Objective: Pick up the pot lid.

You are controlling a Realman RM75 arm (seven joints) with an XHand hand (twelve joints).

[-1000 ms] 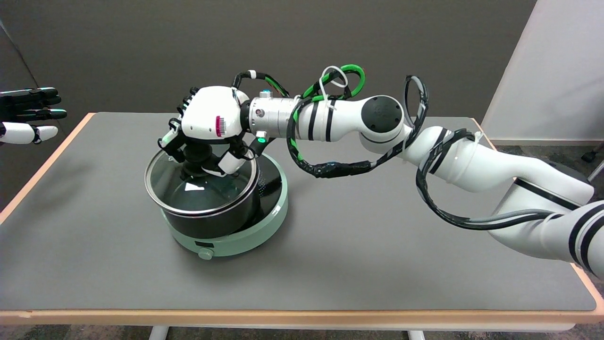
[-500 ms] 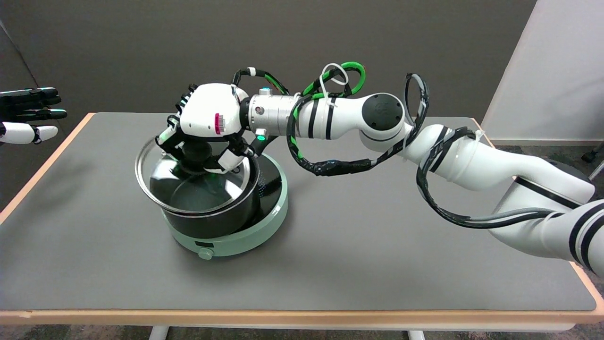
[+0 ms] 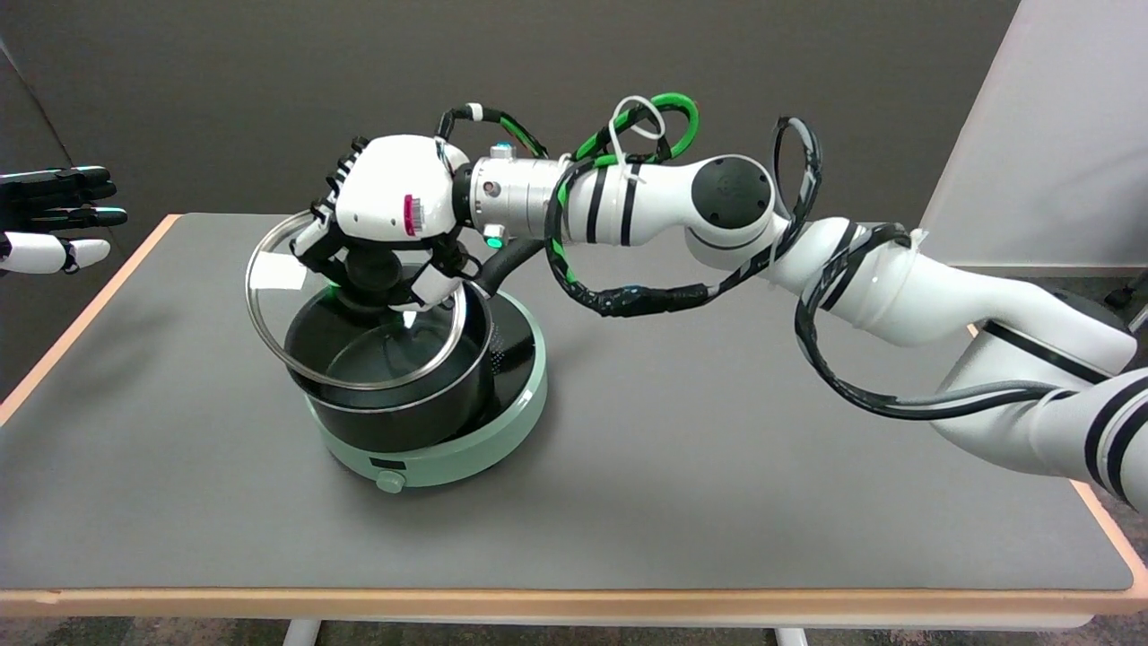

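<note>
Gripping lid (image 3: 296,314) knob, right hand (image 3: 387,224) palm-down

One pot lid (image 3: 296,309), of glass with a metal rim, is counted. One black pot (image 3: 395,408) is seen, and one pale green cooker base (image 3: 466,444) under it, on which one round knob (image 3: 390,482) is counted. One grey surface (image 3: 673,467) is seen. Two robot hands are counted: the right robot hand (image 3: 386,224) and the left robot hand (image 3: 54,220).
</note>
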